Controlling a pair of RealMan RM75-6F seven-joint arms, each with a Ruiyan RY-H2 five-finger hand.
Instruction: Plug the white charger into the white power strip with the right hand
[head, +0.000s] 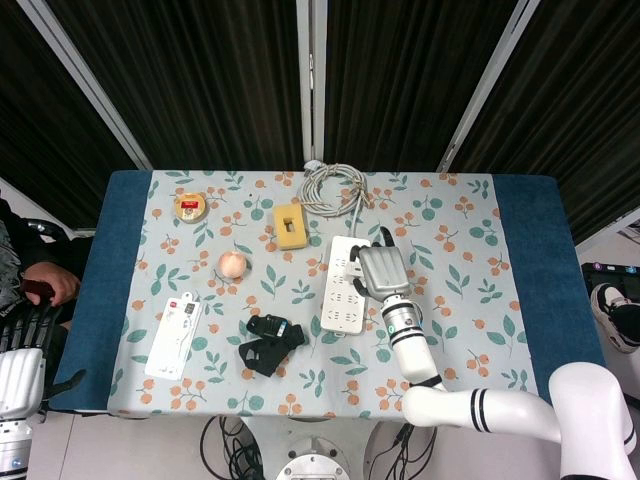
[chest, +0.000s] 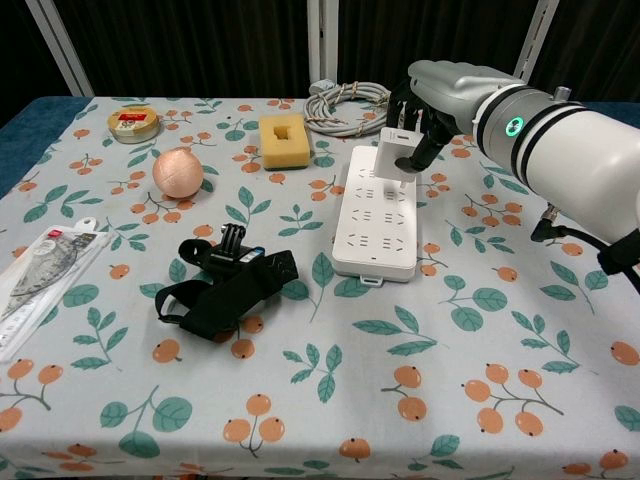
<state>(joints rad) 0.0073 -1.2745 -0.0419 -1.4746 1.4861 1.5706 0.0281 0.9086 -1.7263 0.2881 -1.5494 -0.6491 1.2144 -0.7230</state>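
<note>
White charger (chest: 394, 153) in right robot hand (chest: 428, 104), over pwr strip (chest: 375, 212).

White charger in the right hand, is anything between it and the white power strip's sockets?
Nothing visible. The right hand holds the white charger just above the white power strip, whose socket face is bare.

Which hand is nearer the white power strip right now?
Right. The right hand holds the white charger directly over the far end of the white power strip. The left hand sits off the table's left edge, far from the strip.
</note>
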